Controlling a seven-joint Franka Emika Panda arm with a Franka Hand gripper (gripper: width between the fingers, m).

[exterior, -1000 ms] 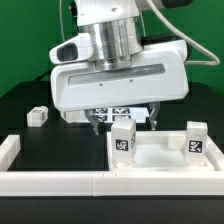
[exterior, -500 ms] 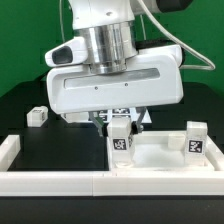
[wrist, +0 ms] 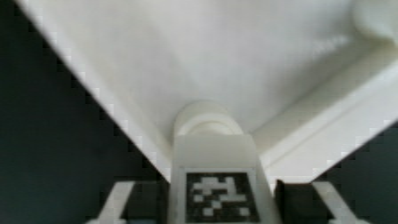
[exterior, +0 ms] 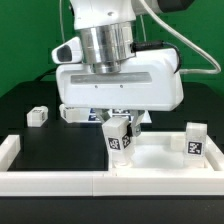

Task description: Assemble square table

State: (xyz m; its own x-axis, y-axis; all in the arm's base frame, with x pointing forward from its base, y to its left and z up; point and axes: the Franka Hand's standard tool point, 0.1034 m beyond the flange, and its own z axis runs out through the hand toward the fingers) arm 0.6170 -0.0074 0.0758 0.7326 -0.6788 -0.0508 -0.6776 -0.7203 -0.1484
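The square table's white rimmed slab lies at the exterior view's right front; in the wrist view the slab fills the middle. A short white tagged leg stands slightly tilted at the slab's near-left corner. My gripper comes down on it from above. In the wrist view the leg sits between my two fingers, which press its sides, so my gripper is shut on it. A second leg stands upright on the slab's right side. A third leg lies on the black table at the left.
A long low white border rail runs along the front, with an upright end piece at the left. The arm's broad white hand hides the back of the table.
The gripper has come down over the corner leg and its fingers have closed onto it. The leg now leans a little and sits slightly higher in the picture.
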